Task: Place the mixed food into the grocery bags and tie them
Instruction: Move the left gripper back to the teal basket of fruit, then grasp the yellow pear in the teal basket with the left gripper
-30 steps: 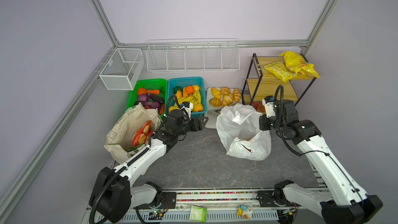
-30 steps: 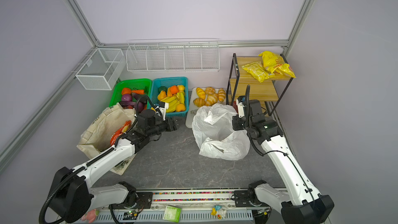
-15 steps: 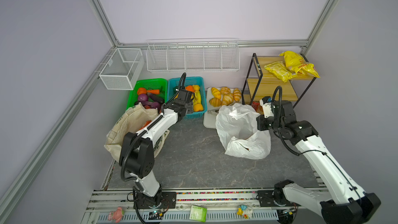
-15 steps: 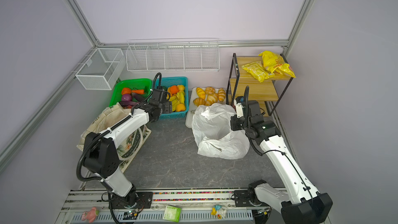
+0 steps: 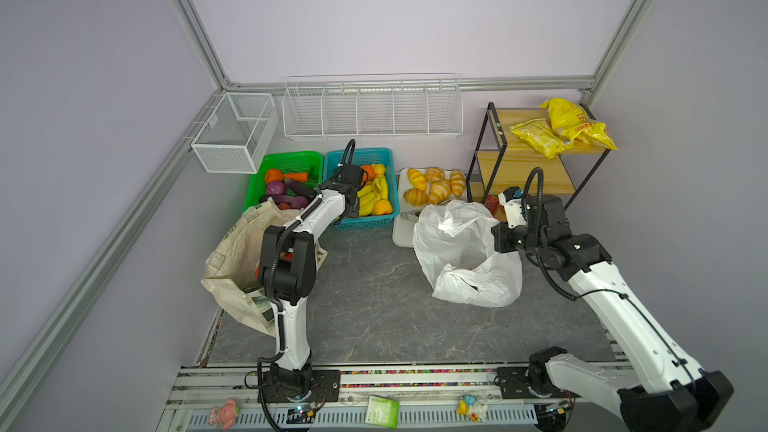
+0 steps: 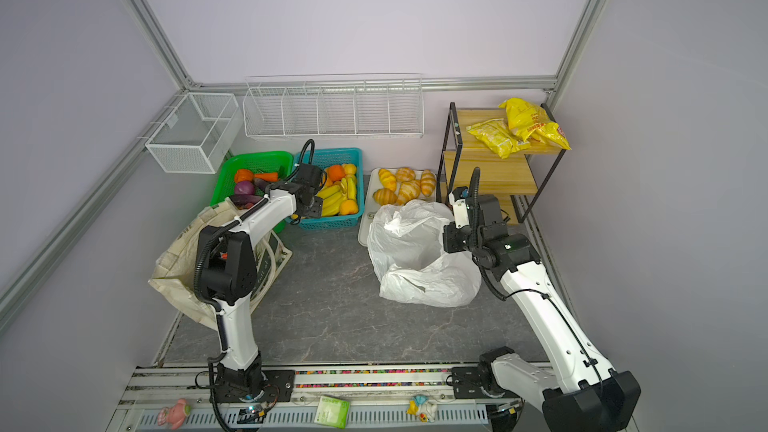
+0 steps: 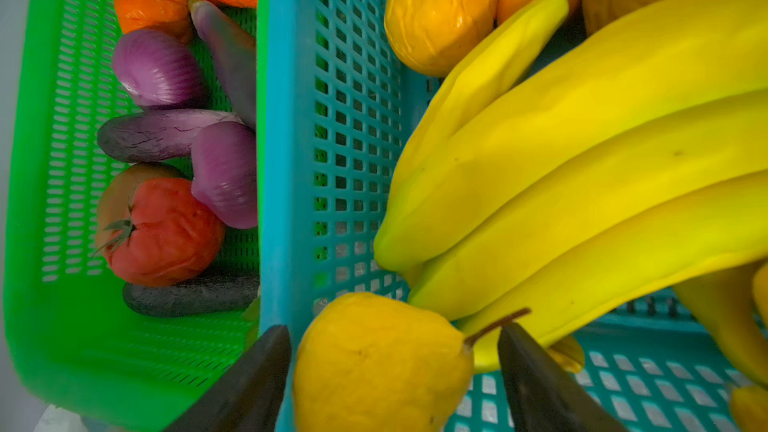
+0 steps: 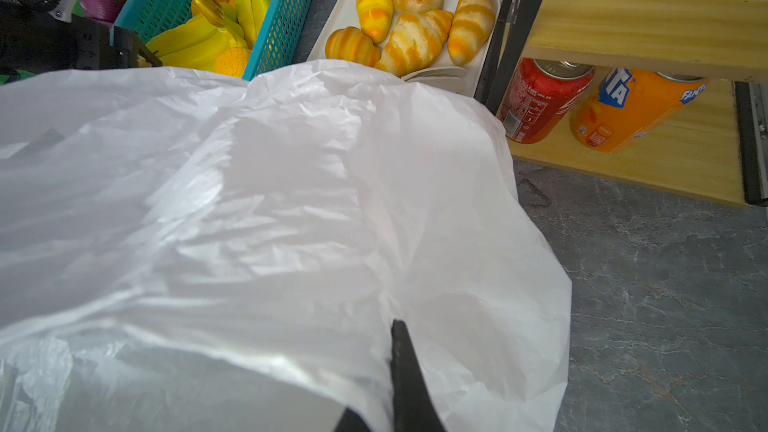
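Yellow toy pear [image 7: 374, 363] sat in the teal basket [image 5: 368, 223], near-left corner, between the spread jaws of the left gripper [image 7: 392, 328].
Pear's long axis ran finger to finger, stem toward one finger; left arm stretched far over the canvas tote [image 5: 232, 251], wrist pitched down. Right gripper [image 5: 500, 238] was clamped on the plastic bag [image 5: 465, 259] rim.

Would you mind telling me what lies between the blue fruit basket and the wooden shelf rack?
A white tray holding golden croissants lies there, as both top views show.
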Available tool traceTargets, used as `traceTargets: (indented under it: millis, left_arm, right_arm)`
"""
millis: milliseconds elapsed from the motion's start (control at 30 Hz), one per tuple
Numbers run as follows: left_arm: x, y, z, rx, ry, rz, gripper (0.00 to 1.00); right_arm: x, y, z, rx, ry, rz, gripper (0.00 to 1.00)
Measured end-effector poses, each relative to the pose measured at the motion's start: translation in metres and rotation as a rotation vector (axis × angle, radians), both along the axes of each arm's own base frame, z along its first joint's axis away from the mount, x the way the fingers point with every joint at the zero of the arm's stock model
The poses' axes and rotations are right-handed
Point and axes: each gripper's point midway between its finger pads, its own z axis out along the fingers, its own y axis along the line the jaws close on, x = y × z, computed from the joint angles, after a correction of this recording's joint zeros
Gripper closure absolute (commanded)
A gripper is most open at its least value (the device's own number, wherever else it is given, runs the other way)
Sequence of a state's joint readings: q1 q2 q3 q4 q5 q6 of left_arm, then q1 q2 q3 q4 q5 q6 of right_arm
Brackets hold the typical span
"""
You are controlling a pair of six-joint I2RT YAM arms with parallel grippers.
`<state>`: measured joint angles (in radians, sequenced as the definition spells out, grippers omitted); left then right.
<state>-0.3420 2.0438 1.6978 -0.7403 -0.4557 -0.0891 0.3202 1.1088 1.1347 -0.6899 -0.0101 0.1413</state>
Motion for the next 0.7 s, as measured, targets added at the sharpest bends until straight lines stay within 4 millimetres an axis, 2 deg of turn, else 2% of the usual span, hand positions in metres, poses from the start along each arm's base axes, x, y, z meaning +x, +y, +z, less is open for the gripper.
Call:
traceTargets:
  millis: [533, 700]
  left_arm:
    - [0.002, 0.0, -0.006, 0.011, 0.025, -0.016, 0.49]
    - [-0.001, 0.001, 0.008, -0.002, -0.009, -0.013, 0.54]
  right_arm:
    - [-0.001, 0.002, 0.0, 0.007, 0.003, 0.007, 0.94]
    - [0.0, 0.002, -0.001, 0.006, 0.005, 0.007, 0.94]
